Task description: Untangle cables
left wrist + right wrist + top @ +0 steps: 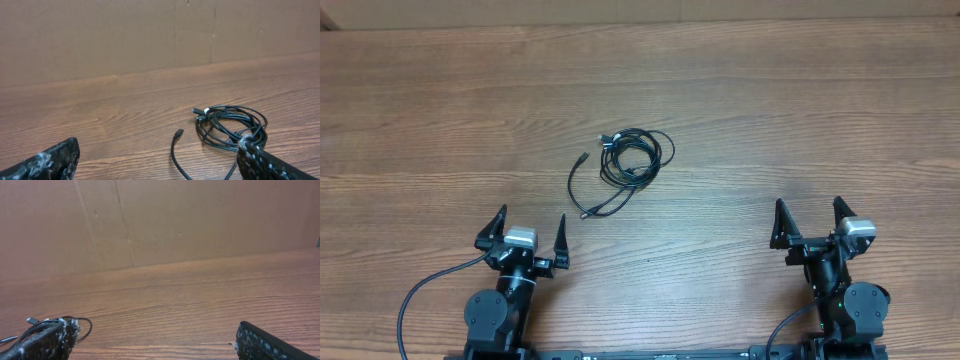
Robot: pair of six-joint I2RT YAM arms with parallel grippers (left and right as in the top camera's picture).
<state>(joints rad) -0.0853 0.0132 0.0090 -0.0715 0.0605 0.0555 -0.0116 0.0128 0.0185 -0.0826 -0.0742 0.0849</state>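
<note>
The cables [630, 160] lie in a loose black tangle near the table's middle, a coiled bunch with one cord trailing down and left to a small plug [583, 157]. In the left wrist view the cables [227, 126] sit ahead and to the right, their coil partly hidden by one fingertip [250, 152]. My left gripper [531, 226] stands open at the near left, short of the cables, with nothing between its fingers. My right gripper [811, 212] is open at the near right, far from them. The right wrist view shows only an edge of the cables [82, 322] at far left.
Bare wood-grain table [770, 110] surrounds the tangle. A brown cardboard wall [150, 35] stands along the far edge. Each arm's own thick black cable [420, 290] loops by its base at the near edge.
</note>
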